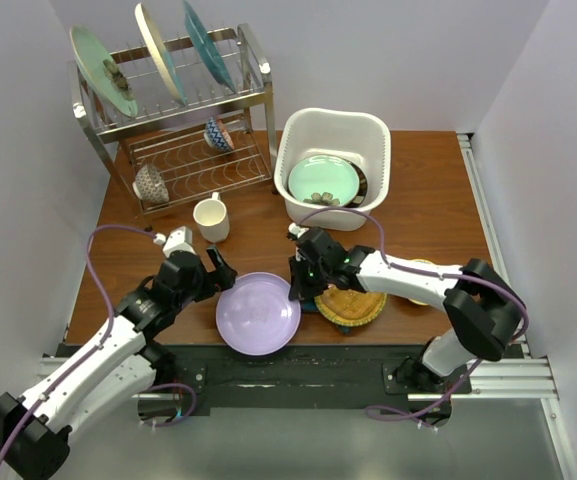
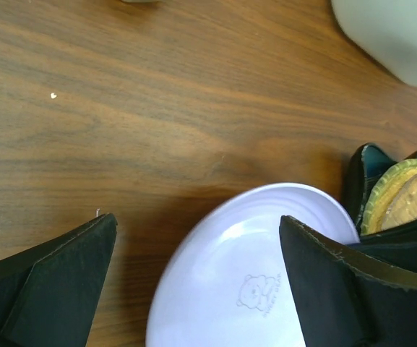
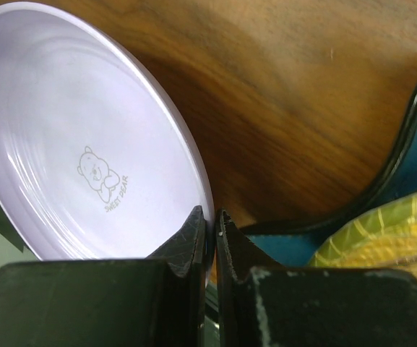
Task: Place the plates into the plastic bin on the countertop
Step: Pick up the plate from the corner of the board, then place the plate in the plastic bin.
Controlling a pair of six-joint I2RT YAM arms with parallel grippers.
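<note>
The lavender plate (image 1: 256,318) lies at the table's (image 1: 428,190) 6 o'clock edge, between the two arms, with its near rim reaching out over that edge. The right gripper (image 1: 296,292) meets the plate at its 3 o'clock rim. In the right wrist view its fingers (image 3: 194,242) are nearly together, and the thin rim runs into the slit between them, so it is pinching the plate. A small bear print shows in the plate's well. The left gripper (image 1: 221,272) sits at the plate's 10 o'clock rim with its jaws spread wide and gripping nothing. In the left wrist view one finger (image 2: 56,282) is over bare wood and the other overlaps the plate, but I cannot tell whether that one touches it. Just beside the lavender plate at 3 o'clock, the amber plate (image 1: 353,303) rests on the blue plate (image 1: 340,322), under the right arm. The bin (image 1: 298,140) stands at the table's 12 o'clock, well apart from the lavender plate. A mint plate (image 1: 320,178) lies inside it, with a dark rim showing past that plate's 3 o'clock edge. A mug (image 1: 211,218) stands at 10 o'clock from the lavender plate, and the rack (image 1: 183,150) fills the table's 10 to 11 o'clock corner.
</note>
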